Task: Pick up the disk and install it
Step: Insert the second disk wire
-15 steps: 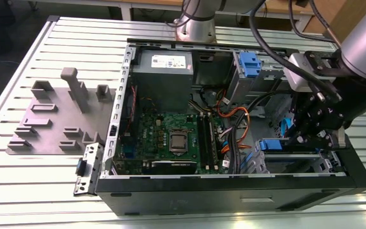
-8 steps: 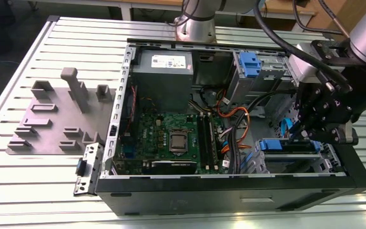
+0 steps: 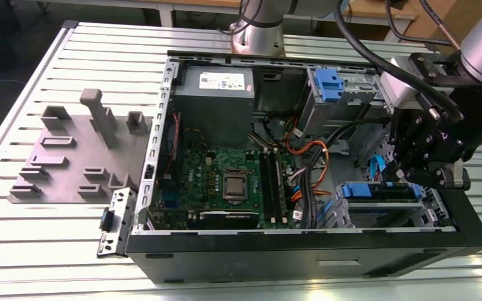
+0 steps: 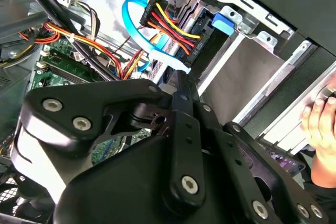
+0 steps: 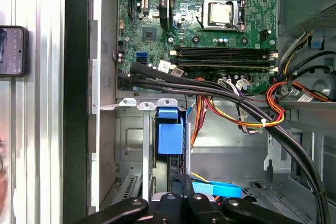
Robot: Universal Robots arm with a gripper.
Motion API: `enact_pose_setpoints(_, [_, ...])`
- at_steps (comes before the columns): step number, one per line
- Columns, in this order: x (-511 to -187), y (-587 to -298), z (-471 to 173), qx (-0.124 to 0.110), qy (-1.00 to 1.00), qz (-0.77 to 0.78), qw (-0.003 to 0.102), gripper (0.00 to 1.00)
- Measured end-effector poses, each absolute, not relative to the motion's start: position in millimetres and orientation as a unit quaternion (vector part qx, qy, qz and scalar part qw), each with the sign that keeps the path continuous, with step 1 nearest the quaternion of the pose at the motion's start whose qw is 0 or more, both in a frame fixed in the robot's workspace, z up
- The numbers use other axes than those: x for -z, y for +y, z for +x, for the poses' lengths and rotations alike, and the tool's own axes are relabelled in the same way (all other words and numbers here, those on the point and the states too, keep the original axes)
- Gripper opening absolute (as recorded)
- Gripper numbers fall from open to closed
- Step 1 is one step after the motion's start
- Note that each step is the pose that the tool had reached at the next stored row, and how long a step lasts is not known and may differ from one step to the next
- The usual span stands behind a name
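Your tool (image 3: 425, 179) hangs over the computer case (image 3: 308, 251), just above the disk (image 3: 381, 192), which seems already seated in the drive bay. You're at the install step; the tool is shut and holds nothing. The next move calls for checking the seating.

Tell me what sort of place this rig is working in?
Most likely a lab or workshop test bench: an opened desktop computer case lies on a slatted metal table, beside a grey fixture plate, with the gripper over the drive bay.
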State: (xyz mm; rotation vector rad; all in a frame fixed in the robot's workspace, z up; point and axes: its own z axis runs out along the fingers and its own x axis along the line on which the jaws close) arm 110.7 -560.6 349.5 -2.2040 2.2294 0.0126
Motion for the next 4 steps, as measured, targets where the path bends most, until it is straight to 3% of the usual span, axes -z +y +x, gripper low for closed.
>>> enact_pose_setpoints(4, [-349.5, -560.4, 110.7, -0.004, 0.711, -0.703, 0.003, 0.11])
